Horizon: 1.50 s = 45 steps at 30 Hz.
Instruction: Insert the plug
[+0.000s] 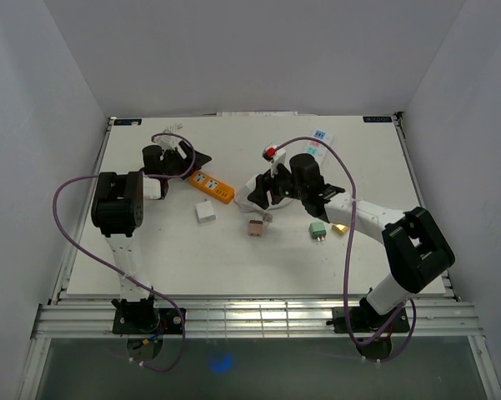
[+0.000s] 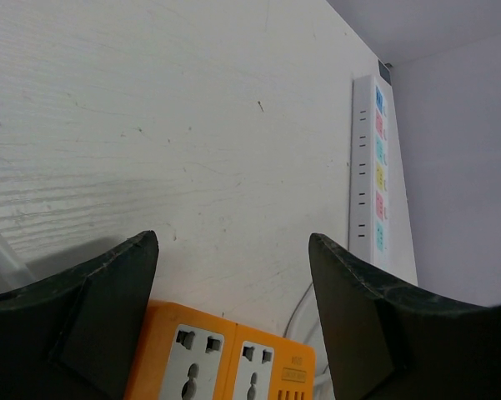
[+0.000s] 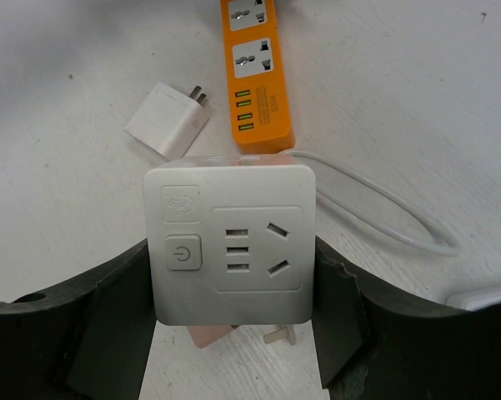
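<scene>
Transport step: the right fingers (image 3: 108, 325) grip the white cube plug (image 3: 233, 242) at centre frame, above the worktop (image 3: 67, 125). The left fingers (image 2: 92, 308) stand open astride the orange power strip (image 2: 225, 350). Next, I judge, its prongs must be aligned with a socket.

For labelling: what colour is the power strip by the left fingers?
Orange power strip; clearest in right wrist view.

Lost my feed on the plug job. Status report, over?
Left tool open, astride orange power strip end. Right tool shut on white socket cube. White plug lies loose beside strip, its sockets empty.
</scene>
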Each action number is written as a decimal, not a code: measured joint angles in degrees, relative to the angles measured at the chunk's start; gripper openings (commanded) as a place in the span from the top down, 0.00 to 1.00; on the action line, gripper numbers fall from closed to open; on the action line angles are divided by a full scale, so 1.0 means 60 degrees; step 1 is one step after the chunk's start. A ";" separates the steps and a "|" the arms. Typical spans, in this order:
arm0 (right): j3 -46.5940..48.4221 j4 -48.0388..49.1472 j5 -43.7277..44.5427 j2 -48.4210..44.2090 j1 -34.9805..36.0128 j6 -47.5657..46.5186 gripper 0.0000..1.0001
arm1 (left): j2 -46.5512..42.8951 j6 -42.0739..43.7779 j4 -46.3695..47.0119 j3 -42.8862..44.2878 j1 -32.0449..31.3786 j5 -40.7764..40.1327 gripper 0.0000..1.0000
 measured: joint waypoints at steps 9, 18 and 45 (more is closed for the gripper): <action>-0.0605 -0.0051 0.0780 -0.1009 0.0000 0.0066 0.83 | 0.0000 0.0215 0.0313 -0.0222 -0.0627 0.0244 0.17; -0.0608 -0.0106 0.1530 -0.1169 -0.0018 -0.0117 0.84 | -0.0317 0.0375 0.0947 -0.1053 -0.1683 0.0397 0.17; 0.0240 -0.0652 0.1362 0.1133 -0.0095 0.0036 0.85 | -0.0936 -0.0149 0.0896 -0.1894 -0.2251 0.0448 0.15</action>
